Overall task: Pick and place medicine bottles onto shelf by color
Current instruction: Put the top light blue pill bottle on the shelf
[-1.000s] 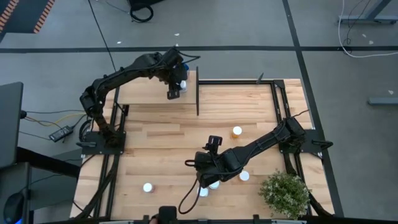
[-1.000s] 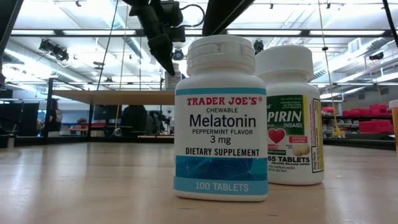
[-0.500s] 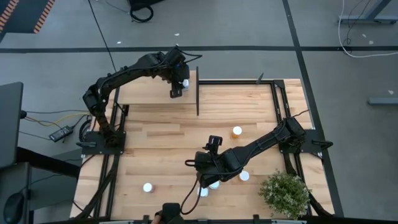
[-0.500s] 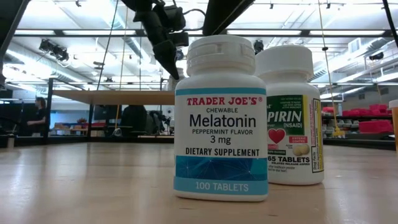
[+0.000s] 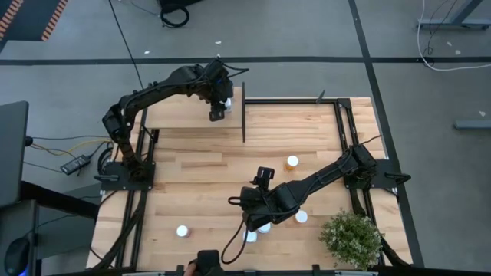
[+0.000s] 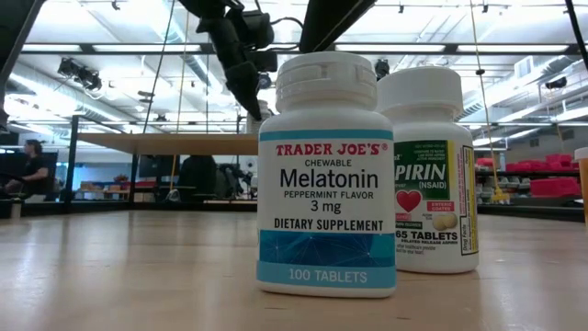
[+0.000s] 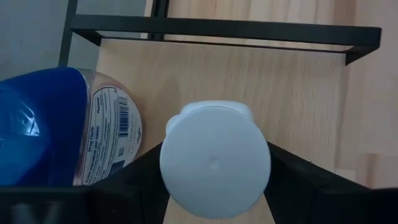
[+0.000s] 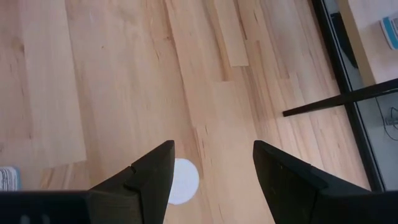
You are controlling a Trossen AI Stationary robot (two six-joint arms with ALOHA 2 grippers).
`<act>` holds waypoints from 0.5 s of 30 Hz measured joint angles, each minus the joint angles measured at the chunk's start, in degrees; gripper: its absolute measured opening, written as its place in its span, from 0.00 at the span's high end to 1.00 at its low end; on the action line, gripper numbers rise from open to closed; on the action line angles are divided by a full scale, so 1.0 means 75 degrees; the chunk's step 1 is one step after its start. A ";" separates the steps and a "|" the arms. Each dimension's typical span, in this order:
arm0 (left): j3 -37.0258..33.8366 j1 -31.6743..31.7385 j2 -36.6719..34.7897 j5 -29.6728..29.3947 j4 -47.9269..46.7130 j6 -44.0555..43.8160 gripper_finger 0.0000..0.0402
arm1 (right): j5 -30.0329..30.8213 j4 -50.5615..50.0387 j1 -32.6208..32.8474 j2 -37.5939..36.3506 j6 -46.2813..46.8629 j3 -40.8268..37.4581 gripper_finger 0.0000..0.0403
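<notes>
My left gripper (image 5: 217, 113) reaches over the shelf (image 5: 180, 115), a small light-wood board on a black frame at the far left. It is part open around a white-capped medicine bottle (image 7: 214, 149). A blue-topped bottle (image 7: 43, 137) sits close beside that one on the board. My right gripper (image 5: 253, 222) hangs open near the front middle of the table. A white cap (image 8: 185, 180) lies on the table below its fingers, which touch nothing. Two white bottles (image 5: 263, 227) (image 5: 250, 236) stand beside that gripper. My left gripper has the white cap's two opposite sides (image 7: 168, 163) between its two fingers (image 7: 140, 177). The fingers come slanting down from above. The bottle stands upright over the shelf board (image 7: 249, 74). The cap hides its base, so I cannot tell whether it rests there.
On the table stand an orange bottle (image 5: 292, 162) at mid right, a white one (image 5: 301, 217) by the plant and another (image 5: 182, 230) at front left. A potted plant (image 5: 351, 238) fills the front right corner. Melatonin (image 6: 326, 175) and aspirin (image 6: 427, 170) bottles stand close before the low camera.
</notes>
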 joint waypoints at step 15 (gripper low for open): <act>0.0579 -0.0017 -0.0189 -0.0280 -0.0372 -0.0022 0.27 | -0.0003 0.0055 0.0000 0.0000 0.0064 0.0003 0.44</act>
